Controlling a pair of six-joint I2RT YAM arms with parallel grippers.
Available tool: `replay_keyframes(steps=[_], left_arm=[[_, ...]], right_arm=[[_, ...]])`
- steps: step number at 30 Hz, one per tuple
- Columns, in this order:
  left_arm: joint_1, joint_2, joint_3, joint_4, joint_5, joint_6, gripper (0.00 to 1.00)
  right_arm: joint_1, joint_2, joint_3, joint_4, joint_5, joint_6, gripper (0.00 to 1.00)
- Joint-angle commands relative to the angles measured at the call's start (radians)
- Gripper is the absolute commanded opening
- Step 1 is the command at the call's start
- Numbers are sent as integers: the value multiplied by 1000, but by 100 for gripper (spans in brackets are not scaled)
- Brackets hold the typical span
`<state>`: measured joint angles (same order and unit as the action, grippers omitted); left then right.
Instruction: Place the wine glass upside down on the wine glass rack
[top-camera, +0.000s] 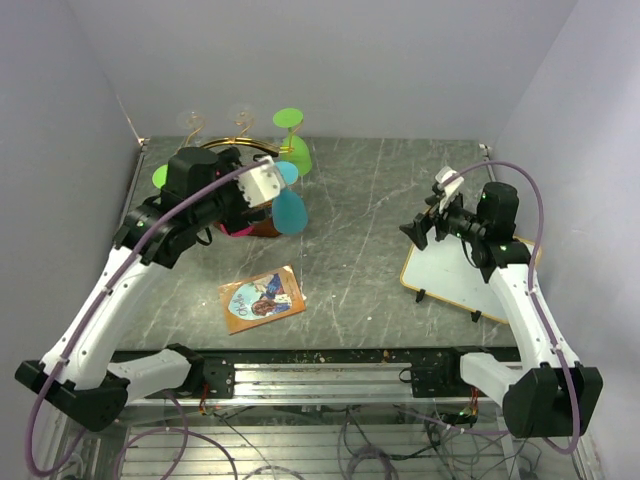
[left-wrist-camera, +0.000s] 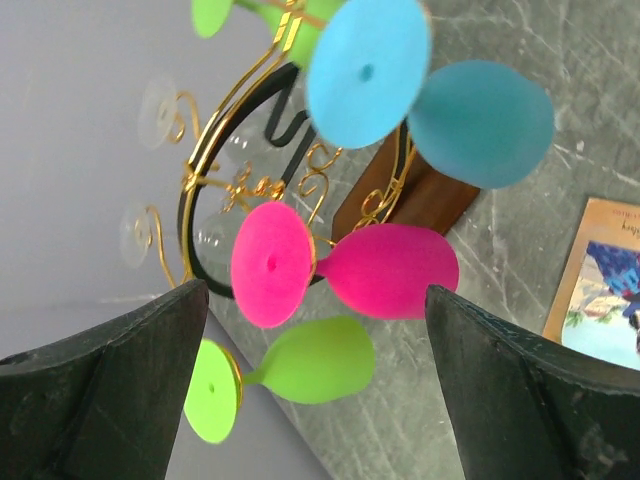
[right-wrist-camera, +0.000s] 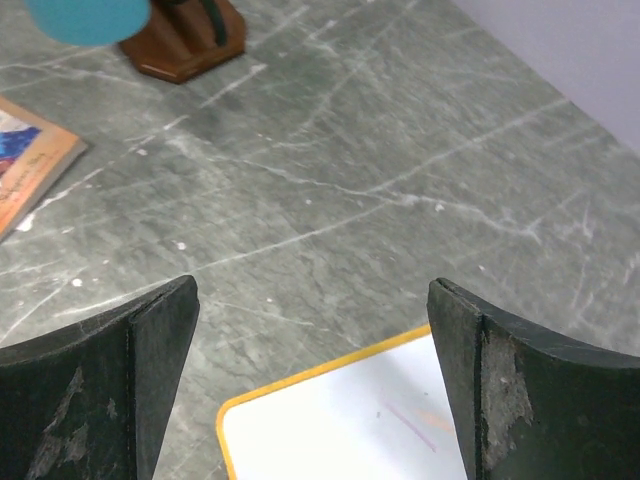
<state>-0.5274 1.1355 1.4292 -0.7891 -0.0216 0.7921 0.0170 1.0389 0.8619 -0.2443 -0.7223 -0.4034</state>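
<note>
Soft, even light is falling on the table (top-camera: 380, 220), casting faint shadows, while the near fingers (left-wrist-camera: 100, 400) (both wrist views) are looking slightly blurred.

Shiny gold wire rack (left-wrist-camera: 262, 186) w/ wood base (left-wrist-camera: 420, 197), matt pink glass (left-wrist-camera: 385, 270), stone-look tbl (top-camera: 380, 230)

White links (top-camera: 95, 308) are joined by black housings (top-camera: 545, 395) on both arms (top-camera: 520, 290); a purple cable (top-camera: 500, 164) is looped along each. The right gripper (right-wrist-camera: 312, 290) is fitted with dark, scuffed fingers (right-wrist-camera: 520, 400).
</note>
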Motion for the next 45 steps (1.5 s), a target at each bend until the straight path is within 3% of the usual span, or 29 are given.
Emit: replay_keyframes(steps=[1, 9, 13, 17, 19, 23, 28, 32, 35, 42, 45], left_arm=[[74, -50, -18, 110, 21, -194, 100], [261, -106, -71, 336, -91, -483, 100], [323, -157, -133, 411, -79, -564, 100], [360, -235, -248, 503, -78, -692, 100], [378, -269, -321, 568, -122, -764, 100], [400, -347, -447, 687, -251, -874, 99], [402, -341, -362, 591, -304, -879, 99], [402, -339, -297, 506, -227, -777, 95], [402, -337, -292, 487, -185, -755, 100], [422, -357, -312, 460, -126, -750, 100], [429, -369, -320, 450, -130, -751, 100]], right_arm=[[-21, 55, 59, -13, 161, 22, 98], [-23, 110, 132, 40, 529, 178, 100], [-25, 92, 133, 50, 577, 210, 100], [-24, 148, 270, -98, 560, 106, 100], [-25, 168, 315, -137, 589, 85, 100], [-24, 119, 284, -38, 644, 142, 100], [-24, 114, 343, -107, 657, 182, 100], [-24, 86, 355, -170, 634, 157, 100], [-24, 55, 356, -210, 628, 142, 100], [-25, -29, 349, -242, 614, 158, 100], [-48, -72, 307, -226, 528, 155, 100]])
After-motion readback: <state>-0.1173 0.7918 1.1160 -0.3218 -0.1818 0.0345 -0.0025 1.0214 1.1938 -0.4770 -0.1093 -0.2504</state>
